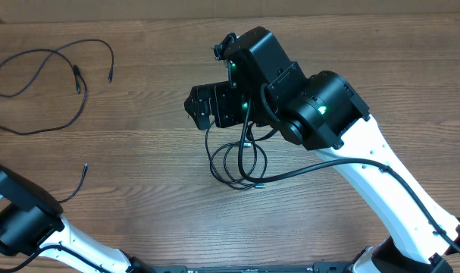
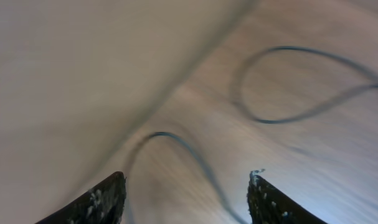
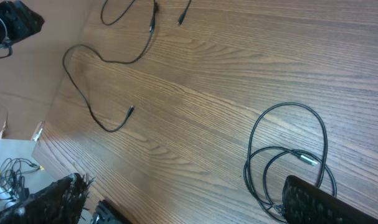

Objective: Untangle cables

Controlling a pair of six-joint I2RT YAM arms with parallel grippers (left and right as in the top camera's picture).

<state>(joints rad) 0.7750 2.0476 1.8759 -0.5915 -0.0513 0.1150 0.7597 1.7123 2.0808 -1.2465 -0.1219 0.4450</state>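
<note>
A coiled black cable with a silver-tipped plug lies at the table's middle; it also shows in the right wrist view. My right gripper hovers high above the coil and is open and empty, with one finger over the coil's lower edge. More thin black cables lie spread at the far left, and one loose end is near my left arm. My left gripper is open and empty above blurred cable loops.
Wood-grain table. The right arm's thick wiring crosses beside the coil. Beyond the table's edge, in the right wrist view, are a brown floor and a bundle of loose wires.
</note>
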